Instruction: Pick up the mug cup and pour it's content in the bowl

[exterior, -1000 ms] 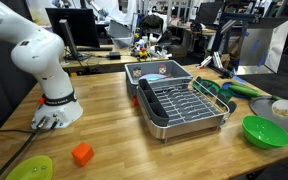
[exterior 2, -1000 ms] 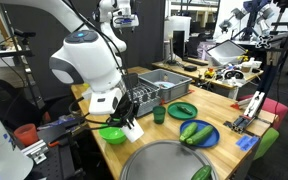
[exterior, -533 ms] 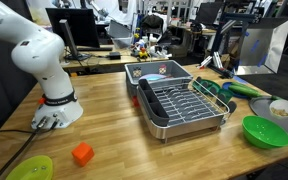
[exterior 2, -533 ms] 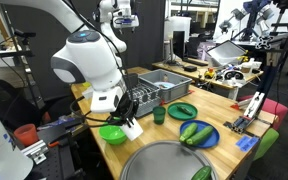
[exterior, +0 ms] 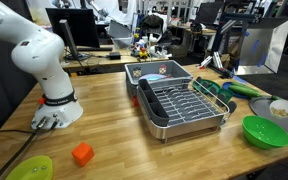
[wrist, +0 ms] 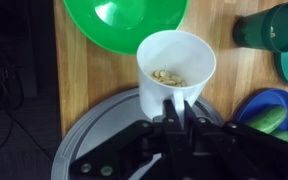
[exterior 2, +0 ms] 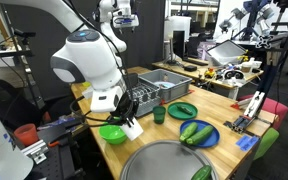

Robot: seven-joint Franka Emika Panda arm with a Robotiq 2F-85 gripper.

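Wrist view shows the black two-fingered gripper (wrist: 178, 110) clamped shut on the handle of the small white round mug cup (wrist: 174, 62), so the grasp looks made. The mug cup is held tilted with its mouth facing the camera, and a few pale tan pieces (wrist: 167, 76) lie at its bottom, so nothing has been poured yet. The bright green, wide, shallow plastic bowl (wrist: 119, 20) sits just beyond the mug cup; their rims overlap in this view, and the part of the bowl's inside that shows is bare. Below the mug cup lies a grey round metal pan (wrist: 89, 135) on the wooden table (wrist: 89, 80), with a dark green tumbler (wrist: 269, 25) and a blue plate (wrist: 269, 105) off to one side.

In both exterior views the mug cup (exterior: 282, 106) (exterior 2: 133, 129) is right beside the bowl (exterior: 265, 131) (exterior 2: 110, 133). It is lifted clear of the table.

My judgement: picking up is done. What remains is to bring the mug cup over the bowl and tip it.
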